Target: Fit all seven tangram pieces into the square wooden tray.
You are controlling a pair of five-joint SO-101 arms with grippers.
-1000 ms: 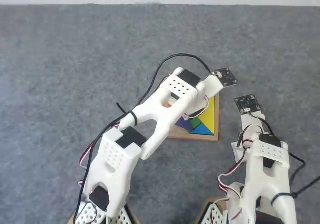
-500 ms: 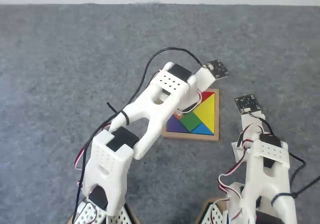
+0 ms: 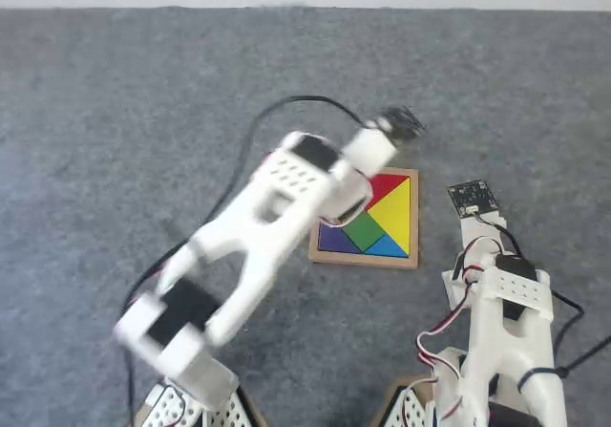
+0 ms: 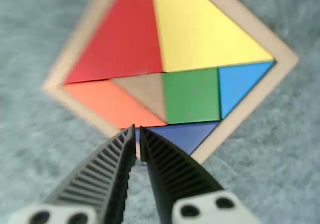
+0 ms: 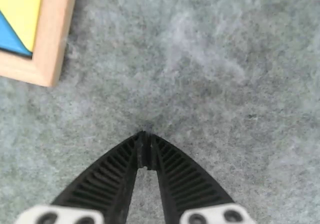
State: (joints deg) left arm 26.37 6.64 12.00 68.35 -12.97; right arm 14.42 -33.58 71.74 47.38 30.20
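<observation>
tray [image 3: 363, 258] w/ all seven pieces [image 4: 192, 96] seated flat inside, lying right of the table's [image 3: 115, 112] centre. left gripper [image 4: 136, 132]: fingers together, empty, tips over tray's rim by the dark-blue piece [image 4: 187, 134]. right gripper [image 5: 144, 136]: fingers together, empty, over bare table just beside a tray corner.
</observation>
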